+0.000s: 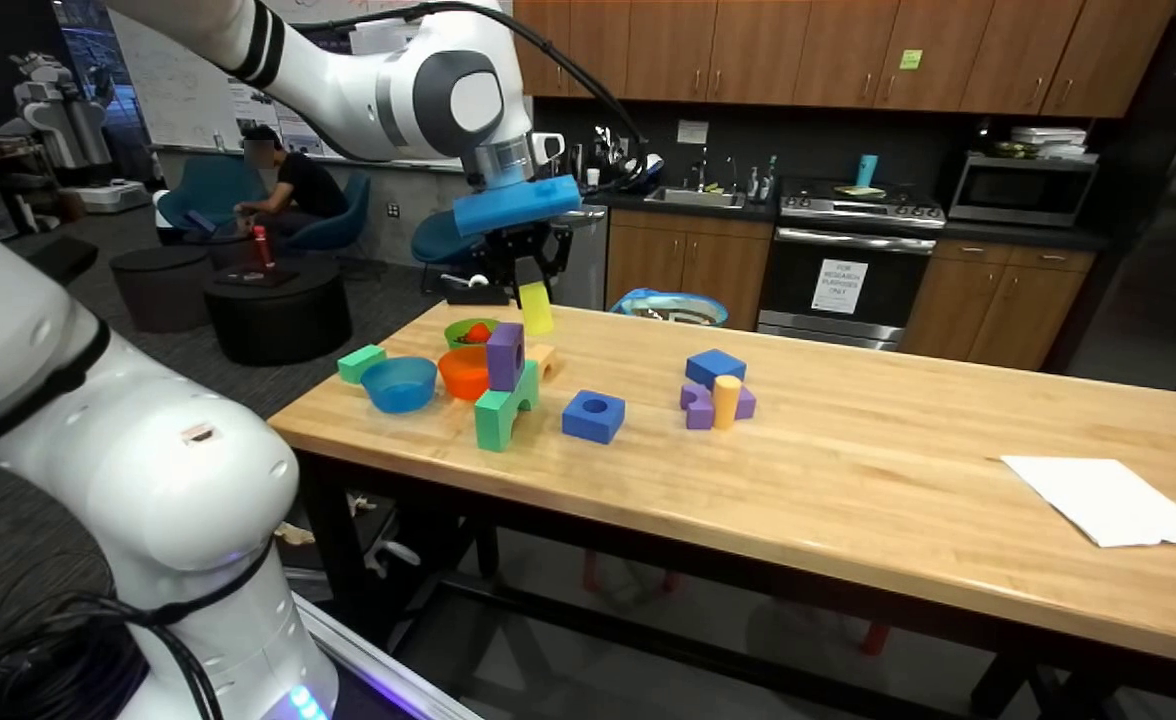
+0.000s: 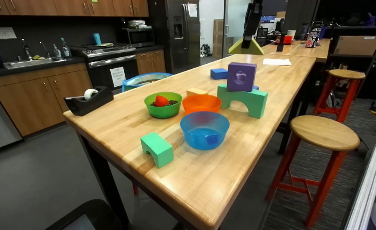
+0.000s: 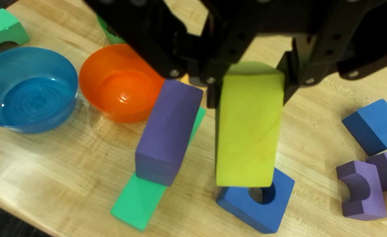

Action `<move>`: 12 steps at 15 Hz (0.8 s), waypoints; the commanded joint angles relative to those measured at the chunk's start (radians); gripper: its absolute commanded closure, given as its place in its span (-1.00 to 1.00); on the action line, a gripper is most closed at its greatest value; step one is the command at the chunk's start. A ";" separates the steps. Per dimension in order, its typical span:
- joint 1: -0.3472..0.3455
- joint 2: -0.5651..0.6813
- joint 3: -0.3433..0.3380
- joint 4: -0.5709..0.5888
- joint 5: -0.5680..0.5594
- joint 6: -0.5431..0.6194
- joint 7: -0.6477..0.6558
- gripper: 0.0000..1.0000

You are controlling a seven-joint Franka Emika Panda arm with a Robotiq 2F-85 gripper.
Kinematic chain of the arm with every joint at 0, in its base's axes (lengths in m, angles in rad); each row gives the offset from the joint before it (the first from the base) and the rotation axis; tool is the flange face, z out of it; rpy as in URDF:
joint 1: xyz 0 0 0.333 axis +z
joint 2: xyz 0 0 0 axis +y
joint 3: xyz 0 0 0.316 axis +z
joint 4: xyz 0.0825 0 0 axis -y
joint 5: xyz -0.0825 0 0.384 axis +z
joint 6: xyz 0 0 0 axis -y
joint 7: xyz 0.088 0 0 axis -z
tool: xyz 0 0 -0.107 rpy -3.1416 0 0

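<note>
My gripper (image 3: pixel 251 89) is shut on a yellow block (image 3: pixel 249 135), one finger on each side. It holds the block above the wooden table; in an exterior view the block (image 2: pixel 256 49) has a sloped, wedge-like outline under the dark fingers. A purple block with a hole (image 1: pixel 505 357) stands on a green arch block (image 1: pixel 495 420), close beside and below the held block. In the wrist view the purple block (image 3: pixel 167 135) lies just left of the yellow one. A blue block with a round hole (image 3: pixel 279 210) lies on the table, partly hidden by the yellow block.
A blue bowl (image 2: pixel 204 131), an orange bowl (image 2: pixel 200 103) and a green bowl (image 2: pixel 162 110) with a red piece stand near the table end. Also there are a small green arch (image 2: pixel 157 148), a tape dispenser (image 2: pixel 89 100), several blocks near an orange cylinder (image 1: pixel 727 402), and white paper (image 1: pixel 1113 500).
</note>
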 commanded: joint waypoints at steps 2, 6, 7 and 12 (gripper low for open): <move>0.033 -0.051 0.001 -0.048 -0.045 0.008 0.113 0.69; 0.040 -0.075 0.003 -0.061 -0.082 0.003 0.180 0.69; 0.044 -0.077 0.002 -0.062 -0.084 0.000 0.186 0.69; 0.061 -0.095 0.009 -0.078 -0.083 -0.002 0.213 0.69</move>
